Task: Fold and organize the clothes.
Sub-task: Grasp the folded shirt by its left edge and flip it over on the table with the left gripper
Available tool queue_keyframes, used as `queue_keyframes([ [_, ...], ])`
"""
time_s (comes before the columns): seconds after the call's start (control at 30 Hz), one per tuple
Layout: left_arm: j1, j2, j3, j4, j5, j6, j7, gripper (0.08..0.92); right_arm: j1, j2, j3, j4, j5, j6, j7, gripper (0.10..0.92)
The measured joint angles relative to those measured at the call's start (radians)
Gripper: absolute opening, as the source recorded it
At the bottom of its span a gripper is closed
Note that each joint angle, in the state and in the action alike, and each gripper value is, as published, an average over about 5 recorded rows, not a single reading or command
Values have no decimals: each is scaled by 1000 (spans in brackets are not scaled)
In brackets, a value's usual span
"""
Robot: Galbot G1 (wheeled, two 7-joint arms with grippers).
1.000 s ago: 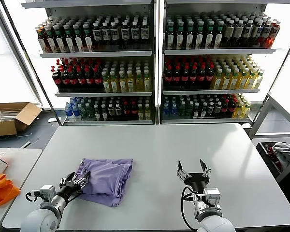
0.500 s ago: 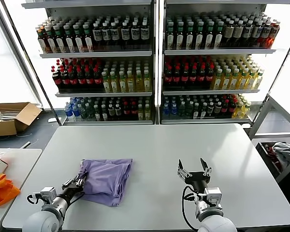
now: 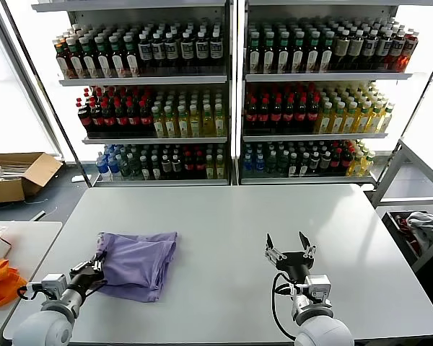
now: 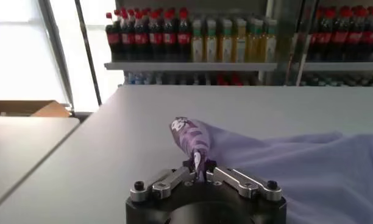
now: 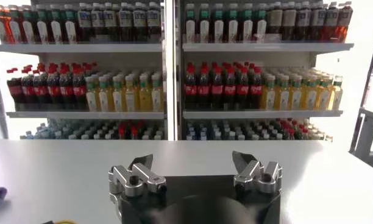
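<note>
T-shirt [image 3: 136, 262], folded and bunched, lies on the desk [image 3: 231, 216] at its near left; long axis runs left-right. Left tool [image 3: 89, 271] sits low at the shirt's left edge, fingers pinched together on a raised fold of it. Right tool [image 3: 289, 253] hovers near right, fingers spread, holding nothing.

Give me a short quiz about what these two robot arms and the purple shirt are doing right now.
1. True or false: the left gripper is shut on the lavender T-shirt.
2. The right gripper is: A) holding the shirt, B) open above the bare white table, C) holding a bottle.
3. Fill in: in the head view, the shirt lies toward the table's ____ side.

Key: 1 true; 2 B; 3 left.
</note>
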Motion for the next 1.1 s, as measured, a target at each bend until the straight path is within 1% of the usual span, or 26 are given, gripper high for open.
queue_keyframes([
  [0.3,-6,124,-191,18,52,-13,-4,130,10,5,-2,-16,6,7,0,823],
  [0.4,1,150,-221,5,70,-14,3,130,5,7,0,-15,3,5,2,823],
  [0.53,7,156,-209,-40,91,-10,6,130,-5,9,8,-7,-4,3,5,823],
  [0.7,-3,131,-98,-126,100,8,-11,130,-31,16,25,8,-16,2,8,823],
  [0.9,-32,70,132,-246,104,54,-63,130,-77,35,49,27,-35,3,10,823],
  [1.0,-56,31,259,-272,124,77,-86,130,-103,50,60,33,-47,6,10,823],
  [1.1,-89,-14,376,-262,145,94,-108,130,-123,65,67,36,-59,8,9,823],
])
